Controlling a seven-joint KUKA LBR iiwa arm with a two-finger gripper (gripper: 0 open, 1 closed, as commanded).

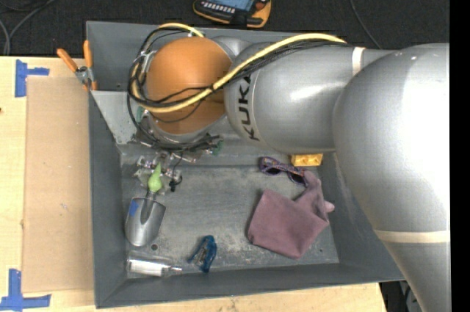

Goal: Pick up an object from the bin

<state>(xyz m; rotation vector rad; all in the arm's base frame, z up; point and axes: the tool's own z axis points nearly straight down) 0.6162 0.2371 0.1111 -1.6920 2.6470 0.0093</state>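
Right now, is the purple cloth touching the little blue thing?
Apart. The camera view shows a strip of bare grey bin floor between the purple cloth and the little blue thing.

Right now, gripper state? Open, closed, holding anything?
Gripper: closed on the light-green handle of the grey trowel, in the left part of the bin.

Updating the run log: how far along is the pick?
Done: gripper is low at the left of the bin, at the grey trowel. In hand: the trowel's green handle sits between its fingers. Left: lifting it clear of the bin.
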